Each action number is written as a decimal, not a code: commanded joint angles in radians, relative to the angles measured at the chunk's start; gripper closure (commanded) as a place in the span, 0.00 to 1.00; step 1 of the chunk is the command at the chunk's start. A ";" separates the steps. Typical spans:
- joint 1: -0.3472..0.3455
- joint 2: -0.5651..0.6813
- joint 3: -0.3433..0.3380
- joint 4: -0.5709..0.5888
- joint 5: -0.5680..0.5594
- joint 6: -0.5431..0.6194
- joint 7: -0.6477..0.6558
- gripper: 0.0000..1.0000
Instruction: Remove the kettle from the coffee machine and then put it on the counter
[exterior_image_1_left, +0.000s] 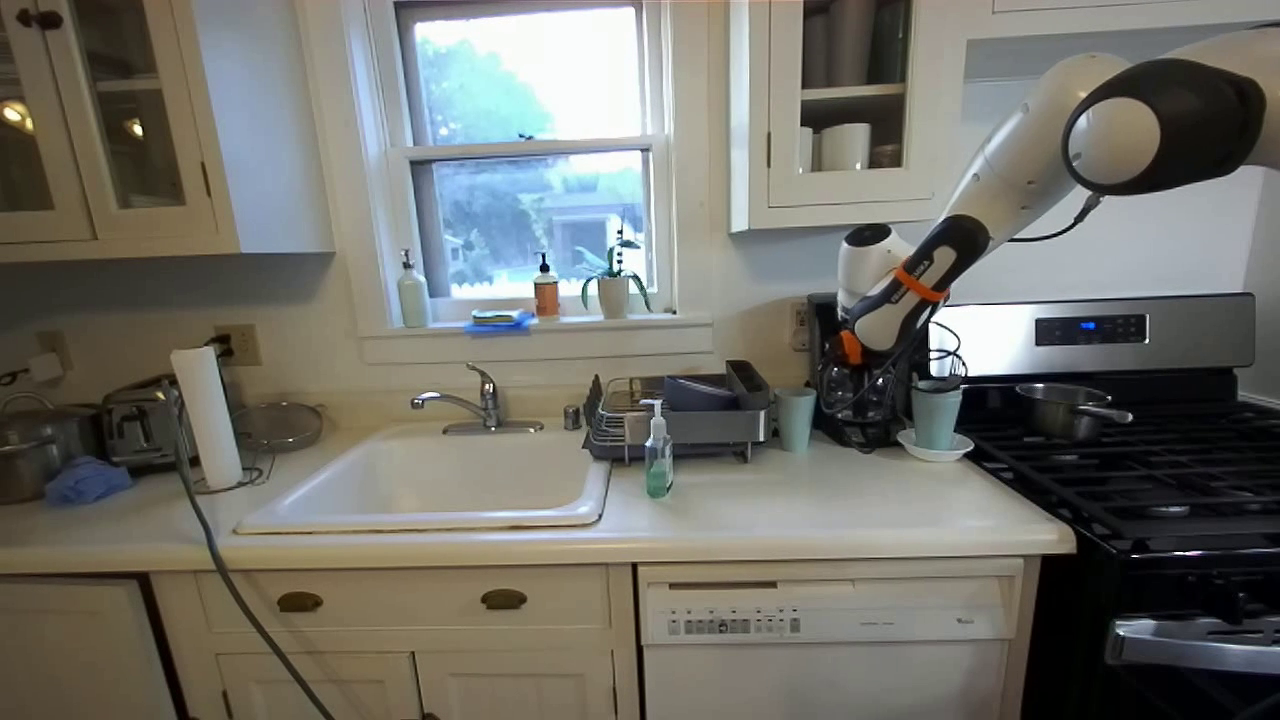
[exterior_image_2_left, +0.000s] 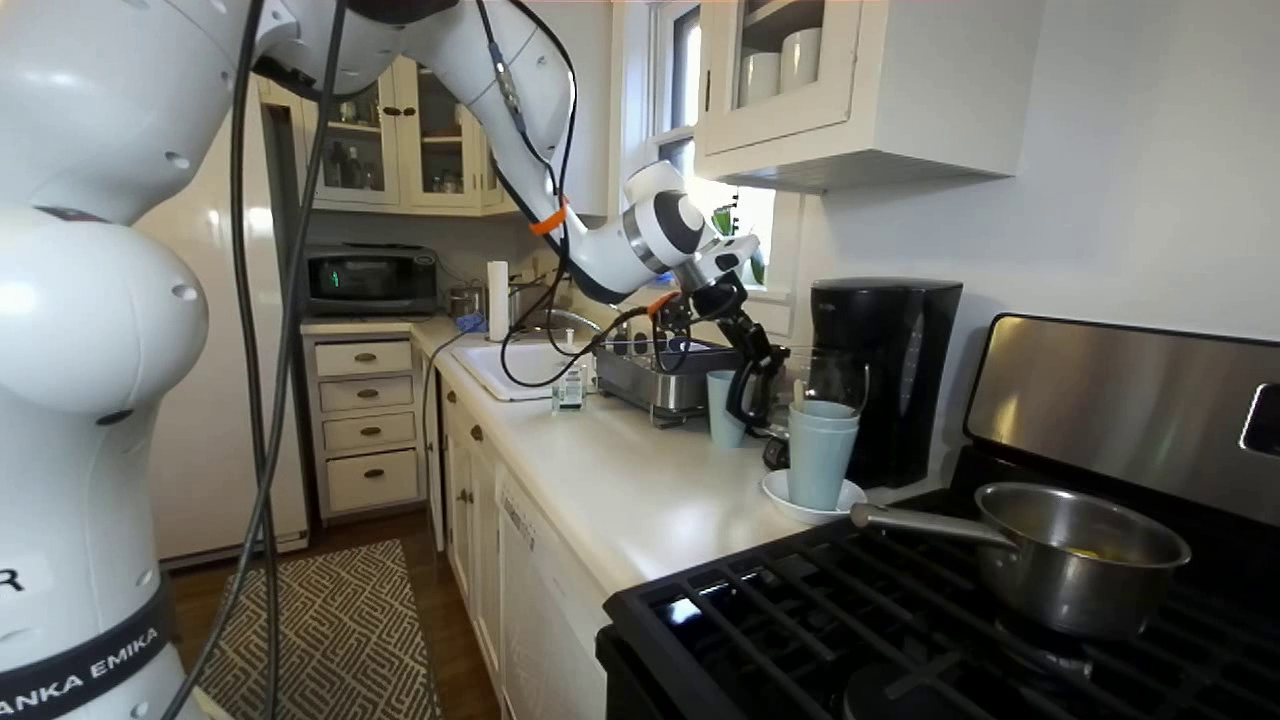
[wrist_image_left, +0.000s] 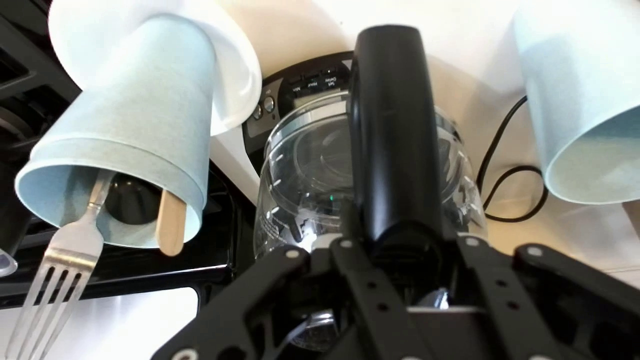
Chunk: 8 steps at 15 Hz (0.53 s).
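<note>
The kettle is a clear-glass carafe, seen in the wrist view (wrist_image_left: 310, 185) and both exterior views (exterior_image_1_left: 838, 385) (exterior_image_2_left: 838, 372). Its black handle (wrist_image_left: 392, 130) points toward my gripper (wrist_image_left: 395, 235), whose fingers are shut on both sides of it. In an exterior view, my gripper (exterior_image_2_left: 757, 372) is at the front of the black coffee machine (exterior_image_2_left: 915, 330). The kettle is over the machine's front base and control panel (wrist_image_left: 310, 82). Cups hide its bottom, so I cannot tell whether it touches the base. The pale counter (exterior_image_1_left: 790, 515) runs in front.
Stacked teal cups (exterior_image_2_left: 822, 455) holding a fork (wrist_image_left: 75, 255) stand on a white saucer (exterior_image_2_left: 780, 490) close beside the kettle. Another teal cup (exterior_image_1_left: 795, 418) is on the opposite side. Dish rack (exterior_image_1_left: 745, 425), soap bottle (exterior_image_1_left: 658, 465), sink (exterior_image_1_left: 460, 480) and stove saucepan (exterior_image_2_left: 1080, 560) are nearby.
</note>
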 joint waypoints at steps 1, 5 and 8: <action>0.018 -0.079 0.006 -0.109 -0.066 0.039 0.037 0.92; 0.051 -0.118 -0.013 -0.189 -0.137 0.094 0.070 0.92; 0.081 -0.142 -0.040 -0.243 -0.200 0.139 0.120 0.92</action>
